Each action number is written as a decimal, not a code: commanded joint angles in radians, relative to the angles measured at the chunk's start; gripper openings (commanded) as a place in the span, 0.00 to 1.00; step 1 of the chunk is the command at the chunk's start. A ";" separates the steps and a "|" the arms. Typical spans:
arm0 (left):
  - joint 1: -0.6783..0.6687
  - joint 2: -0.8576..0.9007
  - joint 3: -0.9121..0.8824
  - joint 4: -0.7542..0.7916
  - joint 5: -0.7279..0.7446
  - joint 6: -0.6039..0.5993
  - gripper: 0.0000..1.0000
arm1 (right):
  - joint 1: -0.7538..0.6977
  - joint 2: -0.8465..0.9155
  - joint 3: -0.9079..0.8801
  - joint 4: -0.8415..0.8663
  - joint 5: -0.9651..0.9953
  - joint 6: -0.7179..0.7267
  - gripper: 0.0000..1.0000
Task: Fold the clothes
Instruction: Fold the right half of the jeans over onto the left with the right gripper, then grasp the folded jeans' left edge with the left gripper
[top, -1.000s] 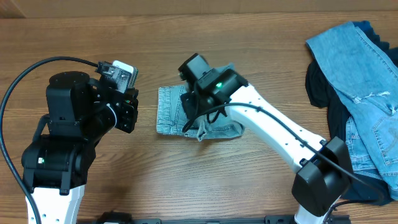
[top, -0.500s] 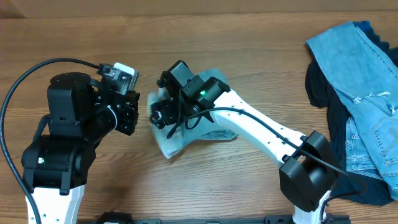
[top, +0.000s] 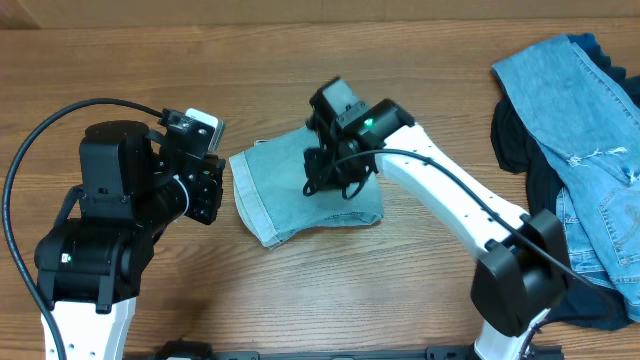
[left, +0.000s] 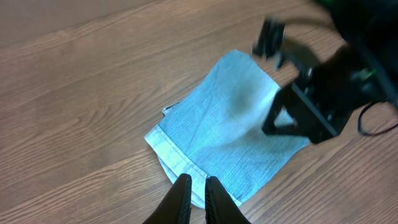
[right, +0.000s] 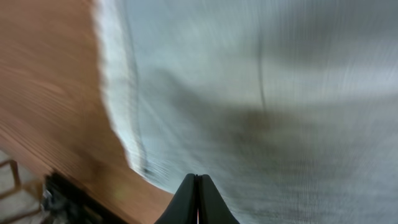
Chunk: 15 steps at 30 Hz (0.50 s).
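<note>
Near the middle of the worktop (top: 300, 60) lies a pair of pale denim shorts (top: 275, 195), folded into a rough rectangle and lying flat, with a stitched hem along the edge that faces the left arm (top: 110, 200). Over the right half of the shorts hangs the right arm (top: 440, 200). The right jaws are clenched: in the blurred right wrist view the two dark fingertips (right: 188, 198) press together over the cloth, with no fold seen between them. Whether they touch the denim I cannot tell. The left arm stands toward the left edge of the worktop, beside the shorts and apart from them. The left jaws are drawn almost together, with only a slit between the fingertips (left: 181, 194) and nothing in it, and they point down at the hemmed edge. At the right edge of the worktop, well apart from the folded piece, more clothes lie unfolded in a heap: medium-blue ripped jeans (top: 575, 100) spread over dark navy cloth (top: 512, 135).
</note>
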 joint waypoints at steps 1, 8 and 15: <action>0.006 -0.018 0.019 -0.004 0.015 -0.011 0.13 | 0.003 0.060 -0.079 0.003 -0.053 0.031 0.04; 0.006 -0.013 0.019 -0.027 0.015 -0.026 0.15 | -0.002 0.146 -0.057 -0.057 -0.077 0.050 0.04; 0.006 0.113 -0.061 -0.030 0.085 -0.037 0.79 | -0.109 -0.159 0.125 -0.184 0.164 0.021 0.57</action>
